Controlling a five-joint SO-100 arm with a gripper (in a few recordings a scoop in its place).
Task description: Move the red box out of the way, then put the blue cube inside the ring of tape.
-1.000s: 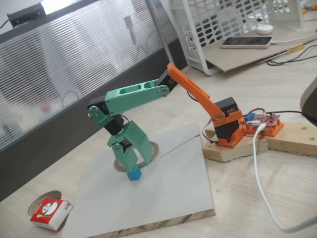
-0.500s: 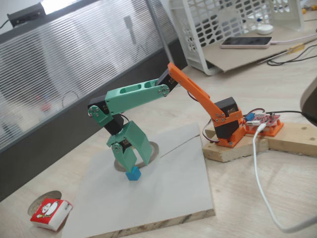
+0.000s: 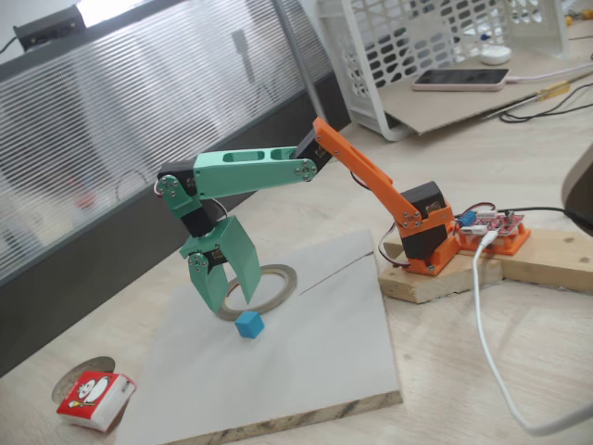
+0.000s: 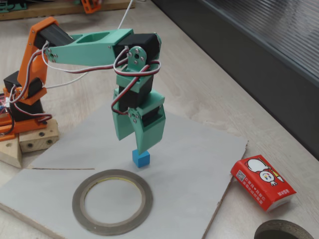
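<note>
The blue cube [image 3: 247,324] [image 4: 141,158] lies on the grey board [image 3: 315,371], just outside the ring of tape [image 3: 278,280] [image 4: 112,200], which lies flat on the same board with a bare centre. My green gripper [image 3: 233,306] [image 4: 133,144] hangs open a little above the cube, fingertips pointing down, with nothing between them. In a fixed view it partly covers the ring's left side. The red box [image 3: 95,400] [image 4: 262,182] lies off the board on the wooden table, well away from the cube and the ring.
A round dark object like a roll of tape lies on the tabletop beside the red box. The arm's orange base [image 3: 426,236] is mounted on a wood block with a red circuit board and a white cable. A white basket and a phone lie at the back.
My gripper has risen off the cube and shifted left in the fixed view, uncovering more of the tape ring. The cube has stayed where it was on the board.
</note>
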